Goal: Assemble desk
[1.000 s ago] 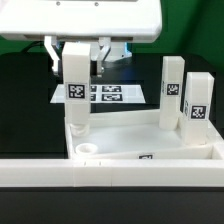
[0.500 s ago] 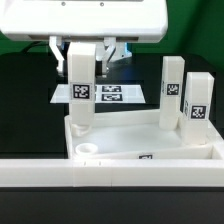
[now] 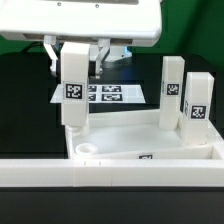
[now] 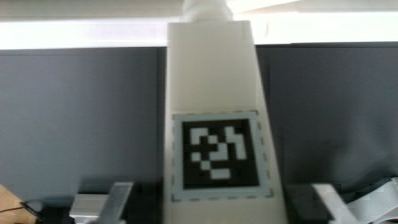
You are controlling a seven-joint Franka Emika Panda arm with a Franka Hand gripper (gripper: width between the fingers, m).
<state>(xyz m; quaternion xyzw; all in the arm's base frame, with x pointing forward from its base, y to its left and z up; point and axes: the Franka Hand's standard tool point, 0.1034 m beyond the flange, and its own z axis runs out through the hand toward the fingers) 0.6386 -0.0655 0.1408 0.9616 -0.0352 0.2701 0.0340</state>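
Fingers (image 4: 107, 205) are clamping the flat sides of a white leg (image 3: 72, 100) near its top, and the leg is standing upright at the far corner of the tabletop (image 3: 135, 137), on the exterior view's left. The leg is looking stiff, light and smooth, so it is probably asking for a firm hold high on its flat faces, clear of the foot, to avoid slipping or tilting.
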